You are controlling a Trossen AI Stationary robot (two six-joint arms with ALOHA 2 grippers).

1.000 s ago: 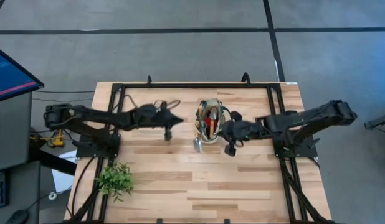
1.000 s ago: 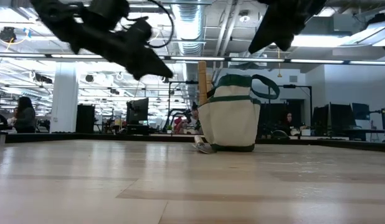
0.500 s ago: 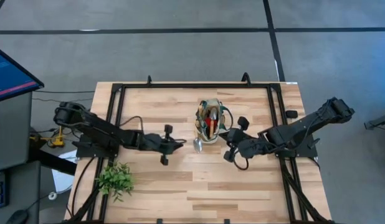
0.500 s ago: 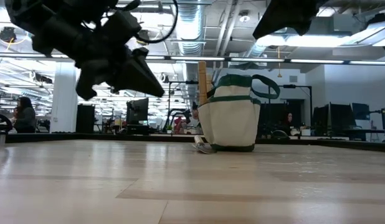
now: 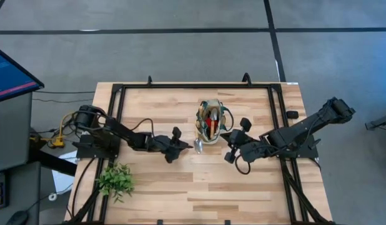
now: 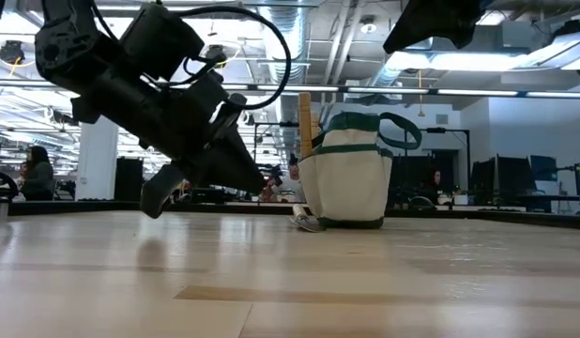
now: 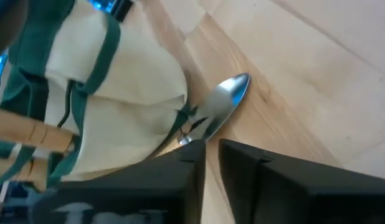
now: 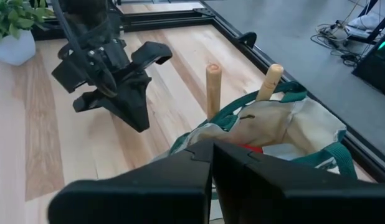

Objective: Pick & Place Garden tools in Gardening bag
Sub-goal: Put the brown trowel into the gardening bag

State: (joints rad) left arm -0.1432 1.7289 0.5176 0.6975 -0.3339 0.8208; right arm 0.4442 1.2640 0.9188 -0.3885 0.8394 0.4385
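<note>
Trowel point(image 7: 225, 104) blade lies just past the nearly shut, empty left gripper point(image 7: 211, 152); handle hidden behind gardening bag point(image 7: 118, 99).

Right gripper point(image 8: 211, 149), beside the bag, closed and empty.

Trowel point(image 5: 197, 146) lying loose btwn bag point(image 5: 210, 122) & left pincer point(image 5: 183, 145)

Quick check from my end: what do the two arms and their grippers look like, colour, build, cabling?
Both arms are matte black with chunky, jointed links. The left arm carries a looping black cable over its wrist, plain in the low view; the right arm has a cable loop under its forearm. The left gripper and right gripper each end in two flat, dark, wedge-shaped fingers. No markings are visible.
</note>
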